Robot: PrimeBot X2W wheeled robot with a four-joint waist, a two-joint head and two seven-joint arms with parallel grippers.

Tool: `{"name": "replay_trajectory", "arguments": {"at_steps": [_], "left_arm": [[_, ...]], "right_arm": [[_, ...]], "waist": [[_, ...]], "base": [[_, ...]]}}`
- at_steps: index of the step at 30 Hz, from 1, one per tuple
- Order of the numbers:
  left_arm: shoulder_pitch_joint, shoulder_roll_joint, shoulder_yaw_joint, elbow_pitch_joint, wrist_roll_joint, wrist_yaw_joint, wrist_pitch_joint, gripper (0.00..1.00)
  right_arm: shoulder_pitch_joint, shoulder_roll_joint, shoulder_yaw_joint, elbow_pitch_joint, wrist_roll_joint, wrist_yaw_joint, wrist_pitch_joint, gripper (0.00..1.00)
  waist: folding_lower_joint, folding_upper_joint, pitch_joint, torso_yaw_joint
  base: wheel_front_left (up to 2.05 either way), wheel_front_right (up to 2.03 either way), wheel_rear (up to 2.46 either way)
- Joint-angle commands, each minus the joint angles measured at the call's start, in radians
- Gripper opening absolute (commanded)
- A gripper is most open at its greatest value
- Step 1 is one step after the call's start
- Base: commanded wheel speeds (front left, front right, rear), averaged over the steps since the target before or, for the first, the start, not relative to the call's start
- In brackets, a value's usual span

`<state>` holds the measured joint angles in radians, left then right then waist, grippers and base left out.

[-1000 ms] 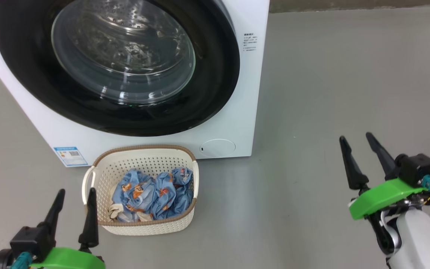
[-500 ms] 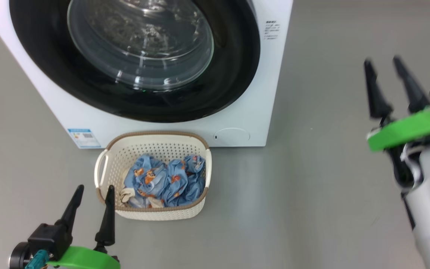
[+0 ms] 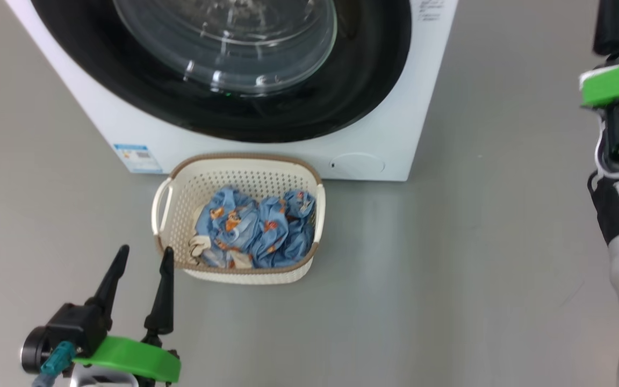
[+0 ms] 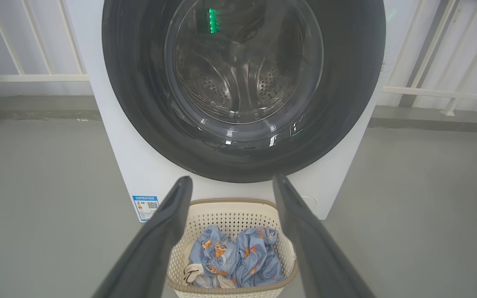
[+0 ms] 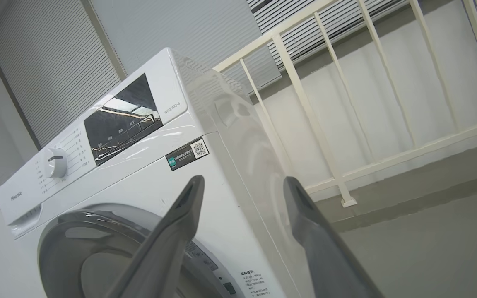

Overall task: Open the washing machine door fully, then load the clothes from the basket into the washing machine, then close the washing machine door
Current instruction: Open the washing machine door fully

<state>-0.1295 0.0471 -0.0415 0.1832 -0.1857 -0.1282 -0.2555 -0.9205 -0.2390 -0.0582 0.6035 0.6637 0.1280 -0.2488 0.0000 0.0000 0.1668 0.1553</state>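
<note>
A: Where did the basket [image 3: 245, 277] sit?

B: In the lower middle of the head view, on the grey floor [image 3: 449, 269], just in front of the washing machine [image 3: 395, 145] and below its door. The clothes [image 3: 258, 234] lay crumpled inside it, blue with orange print and a bit of cream at the heap's lower left.

A: And the washing machine door [image 3: 229, 48]?

B: Slightly ajar on the white front, across the top of the head view. Perforated steel showed through the glass. A small blue label [image 3: 133, 157] sat at the front's lower left.

A: The left gripper [image 3: 145, 250]?

B: At the lower left of the head view, fingers pointing up the frame, jaws apart and empty, near the basket's lower left corner.

A: The right gripper [image 5: 243, 180]?

B: At the upper right edge of the head view, well apart from the basket, with its fingertips cut off by the frame. In its own wrist view the jaws stood apart with nothing between them. They framed the machine's side, with the dial [image 5: 55, 162] at the left and a white railing [image 5: 304, 103] behind.
</note>
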Motion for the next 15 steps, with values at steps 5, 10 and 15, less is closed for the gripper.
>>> {"name": "replay_trajectory", "arguments": {"at_steps": [5,10,15], "left_arm": [[-0.060,0.009,0.018,-0.016,-0.013,-0.002,-0.006,1.00],[-0.079,0.007,0.011,-0.011,-0.018,-0.002,-0.006,1.00],[-0.098,0.005,0.006,-0.003,-0.024,-0.002,-0.006,1.00]], "right_arm": [[-0.087,0.037,-0.055,0.046,0.135,0.003,0.016,0.00],[-0.131,0.051,-0.110,0.084,0.230,0.003,0.036,0.00],[-0.189,0.066,-0.163,0.136,0.331,0.003,0.088,0.00]], "waist": [[0.0000,0.0000,0.060,0.044],[0.0000,0.0000,0.090,0.056],[0.0000,0.0000,0.118,0.064]], "base": [[0.00,0.00,0.00],[0.00,0.00,0.00],[0.00,0.00,0.00]]}}
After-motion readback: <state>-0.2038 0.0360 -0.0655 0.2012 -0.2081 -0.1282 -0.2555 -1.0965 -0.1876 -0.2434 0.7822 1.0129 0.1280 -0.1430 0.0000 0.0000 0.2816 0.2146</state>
